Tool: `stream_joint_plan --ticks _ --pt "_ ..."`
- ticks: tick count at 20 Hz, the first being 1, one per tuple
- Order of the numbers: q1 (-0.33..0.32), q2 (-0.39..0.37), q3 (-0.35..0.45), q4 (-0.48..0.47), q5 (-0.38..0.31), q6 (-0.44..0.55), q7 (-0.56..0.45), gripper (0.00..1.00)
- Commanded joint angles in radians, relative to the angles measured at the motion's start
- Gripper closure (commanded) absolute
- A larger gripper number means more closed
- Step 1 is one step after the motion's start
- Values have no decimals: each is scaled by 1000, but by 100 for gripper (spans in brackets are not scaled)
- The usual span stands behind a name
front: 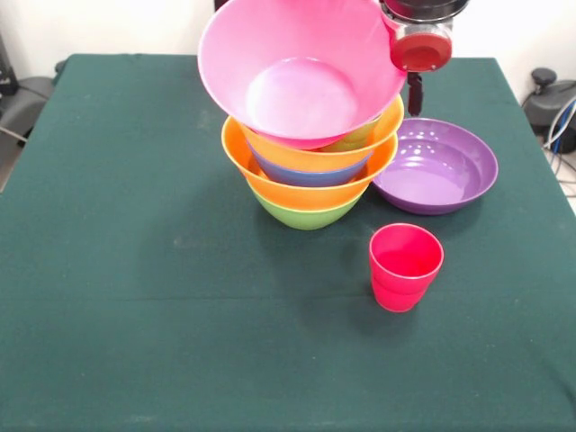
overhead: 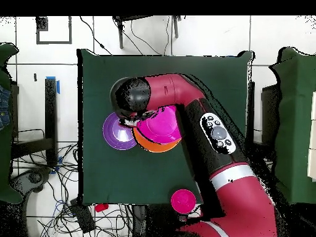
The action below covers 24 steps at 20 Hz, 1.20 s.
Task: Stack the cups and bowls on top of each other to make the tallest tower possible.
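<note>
The gripper (front: 407, 40) is open at the pink bowl's (front: 301, 76) rim at three o'clock, the bowl resting tilted atop the tower (front: 310, 175). The purple bowl (front: 436, 166) (empty) lies just beside the tower at three o'clock; the red cup (front: 406, 266) stands at five.

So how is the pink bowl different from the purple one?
The pink bowl is deep and tilted, up on top of the tower; the purple bowl is shallow and sits flat on the table beside it. Both are round and shiny.
</note>
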Motion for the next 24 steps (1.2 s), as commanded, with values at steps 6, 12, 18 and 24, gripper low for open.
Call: stream_joint_plan --ticks 6,12,18,24 --pt "21 11 22 -20 -93 83 -117 0" --pt "19 1 52 4 -41 72 -90 0" --pt "4 0 78 25 -3 64 -67 0" --pt "4 14 86 40 6 35 -36 0"
